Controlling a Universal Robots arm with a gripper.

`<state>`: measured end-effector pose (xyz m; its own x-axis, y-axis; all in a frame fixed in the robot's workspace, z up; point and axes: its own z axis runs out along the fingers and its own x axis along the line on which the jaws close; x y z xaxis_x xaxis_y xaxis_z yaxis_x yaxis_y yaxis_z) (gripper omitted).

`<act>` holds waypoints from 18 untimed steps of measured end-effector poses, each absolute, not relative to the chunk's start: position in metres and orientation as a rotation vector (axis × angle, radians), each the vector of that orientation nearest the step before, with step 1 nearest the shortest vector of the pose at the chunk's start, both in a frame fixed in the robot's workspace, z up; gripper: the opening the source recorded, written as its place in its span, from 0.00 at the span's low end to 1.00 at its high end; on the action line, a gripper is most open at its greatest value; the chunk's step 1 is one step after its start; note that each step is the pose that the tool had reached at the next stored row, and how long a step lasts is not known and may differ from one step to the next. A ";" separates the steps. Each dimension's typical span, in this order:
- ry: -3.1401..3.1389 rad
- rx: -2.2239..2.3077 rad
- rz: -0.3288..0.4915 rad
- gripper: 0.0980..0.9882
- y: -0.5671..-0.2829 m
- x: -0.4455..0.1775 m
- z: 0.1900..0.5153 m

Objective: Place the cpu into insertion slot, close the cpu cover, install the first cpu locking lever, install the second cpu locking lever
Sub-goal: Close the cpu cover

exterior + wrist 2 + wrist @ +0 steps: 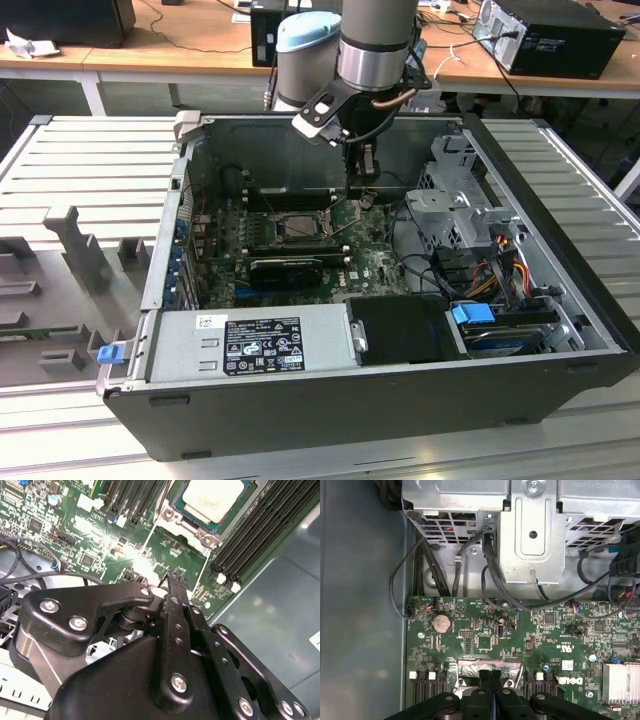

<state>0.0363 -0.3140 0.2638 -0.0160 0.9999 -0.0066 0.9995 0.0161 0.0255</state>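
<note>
Hanging inside the open computer case (560,300), the gripper (362,190) sits low over the green motherboard (375,265), with the arm (375,40) rising straight above it. In both wrist views the black fingers (484,680) are pressed together, with nothing pinched between them; the gripper (175,580) (490,675) hovers just above the board (100,545) and touches no part.

The cpu (215,497) lies flat in the insertion slot (192,530), its dull silver top facing up and the slot's metal rim close around its edges. Whether the cover plate is down over it, I cannot tell. In the exterior view the insertion slot (295,228) lies at about eight o'clock from the fingers, near but apart. Long black memory slots (250,535) run just beside the socket.

In the first wrist view the board (485,630) carries a round coin battery (441,623), and black cables (490,575) loop from it up to the grey metal drive cage (530,530). In the exterior view that drive cage (455,205) stands at three o'clock from the gripper, and the power supply (250,342) lies at six o'clock from the socket, along the case's near wall. The case rests on a ribbed metal tabletop (90,170).
</note>
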 end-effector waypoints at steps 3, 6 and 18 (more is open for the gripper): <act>2.223 2.188 0.021 0.01 -0.314 0.044 0.263; 2.224 2.187 0.021 0.01 -0.314 0.058 0.260; 2.243 2.172 0.018 0.01 -0.314 0.061 0.246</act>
<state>0.0612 -0.3141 0.2459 -0.0321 0.9995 -0.0060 0.9992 0.0322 0.0223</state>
